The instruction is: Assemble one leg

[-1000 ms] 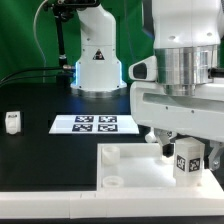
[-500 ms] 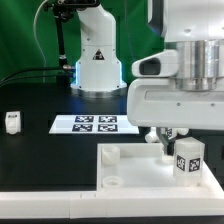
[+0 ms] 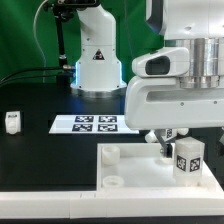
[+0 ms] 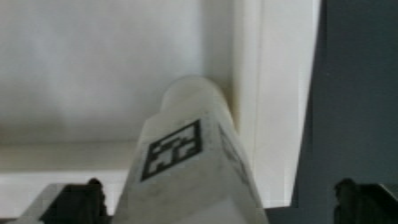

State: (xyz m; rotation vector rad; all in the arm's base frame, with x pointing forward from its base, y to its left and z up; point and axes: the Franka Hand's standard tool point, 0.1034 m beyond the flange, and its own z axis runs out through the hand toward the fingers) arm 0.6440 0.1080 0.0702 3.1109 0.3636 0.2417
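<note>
Leg [image 3: 186, 158]: you see it standing upright on the large white panel [image 3: 130, 172], long axis vertical, tagged faces toward the camera, near the panel's corner on the exterior view's right. In the wrist view the leg [image 4: 189, 150] runs lengthwise between the two dark fingertips [image 4: 80, 198], its tag facing the lens. Gripper [image 3: 178, 140]: you find it directly above the leg, pointing straight down; whether the fingers touch the leg cannot be told. Arm: wrist housing vertical over the panel, base behind on the black table [image 3: 40, 140]. Second leg [image 3: 12, 122]: lying on its side, well apart at the exterior view's left. Marker board [image 3: 96, 124]: flat between them.
</note>
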